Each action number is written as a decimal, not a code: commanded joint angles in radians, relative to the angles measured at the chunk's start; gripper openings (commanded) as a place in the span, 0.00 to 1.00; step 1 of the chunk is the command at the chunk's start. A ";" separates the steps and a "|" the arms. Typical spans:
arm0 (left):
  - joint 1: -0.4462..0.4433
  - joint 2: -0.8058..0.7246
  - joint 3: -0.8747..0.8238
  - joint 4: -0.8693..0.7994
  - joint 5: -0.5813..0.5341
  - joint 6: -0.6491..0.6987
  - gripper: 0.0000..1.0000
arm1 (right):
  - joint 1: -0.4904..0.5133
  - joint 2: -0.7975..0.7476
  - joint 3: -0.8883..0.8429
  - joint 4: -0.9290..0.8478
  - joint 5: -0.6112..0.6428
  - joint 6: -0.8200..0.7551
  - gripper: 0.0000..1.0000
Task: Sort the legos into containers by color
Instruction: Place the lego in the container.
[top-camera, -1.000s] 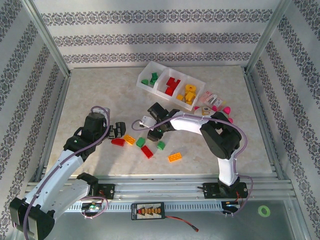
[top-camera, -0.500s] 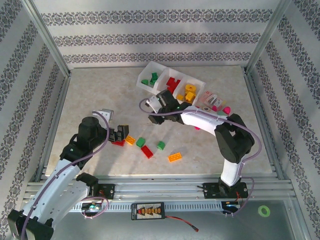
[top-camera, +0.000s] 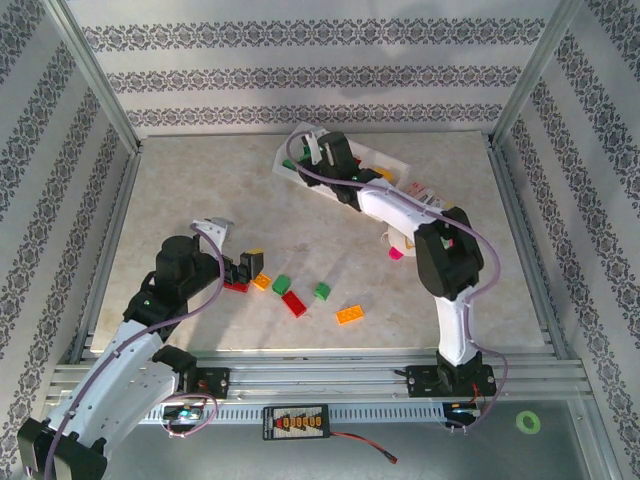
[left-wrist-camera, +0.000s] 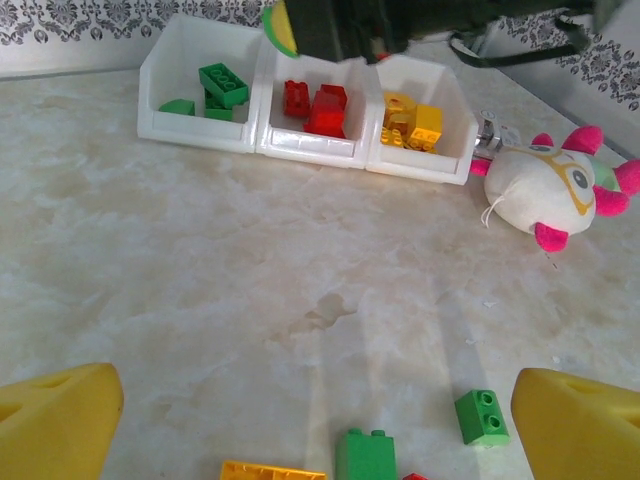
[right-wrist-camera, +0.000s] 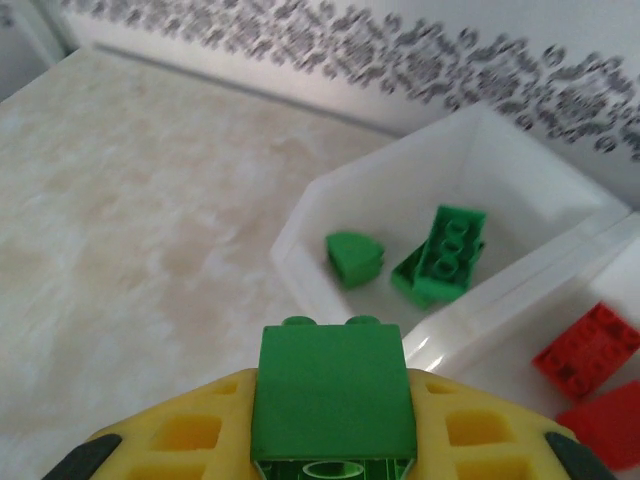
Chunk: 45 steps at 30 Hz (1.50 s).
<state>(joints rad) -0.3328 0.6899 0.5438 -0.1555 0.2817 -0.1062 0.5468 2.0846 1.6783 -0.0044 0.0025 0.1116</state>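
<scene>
Right gripper (right-wrist-camera: 330, 450), clamped on a green brick (right-wrist-camera: 333, 395), hangs over the tray's (right-wrist-camera: 530, 165) green compartment — release comes next, I judge; left gripper (top-camera: 247, 268) hovers well short of the tray, jaws wide apart.

The beige marbled bench (left-wrist-camera: 200, 250) is smooth with a faint sheen; translucent white three-compartment plastic tray (left-wrist-camera: 310, 150), glossy; green studded plastic brick (right-wrist-camera: 332, 405), smooth satin; white-and-pink plush toy (left-wrist-camera: 535, 190), napped cloth; silver frame rails (top-camera: 320, 362), brushed metal.

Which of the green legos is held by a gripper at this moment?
The green brick clamped between the right gripper's yellow fingers, near the tray's end compartment. The other green ones lie loose in that compartment or on the table.
</scene>
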 joint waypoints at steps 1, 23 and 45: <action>0.002 -0.001 -0.013 0.069 0.016 0.024 0.99 | -0.015 0.093 0.117 0.013 0.076 0.049 0.22; 0.001 -0.006 -0.028 0.078 -0.013 0.054 0.99 | -0.102 0.460 0.607 -0.099 0.004 0.246 0.38; -0.005 -0.021 -0.038 0.080 0.145 0.126 0.99 | -0.032 -0.115 -0.104 0.049 -0.052 -0.013 0.82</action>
<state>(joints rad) -0.3336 0.6846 0.5159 -0.1177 0.3599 -0.0322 0.4858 2.0750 1.6936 -0.0036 -0.0261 0.1844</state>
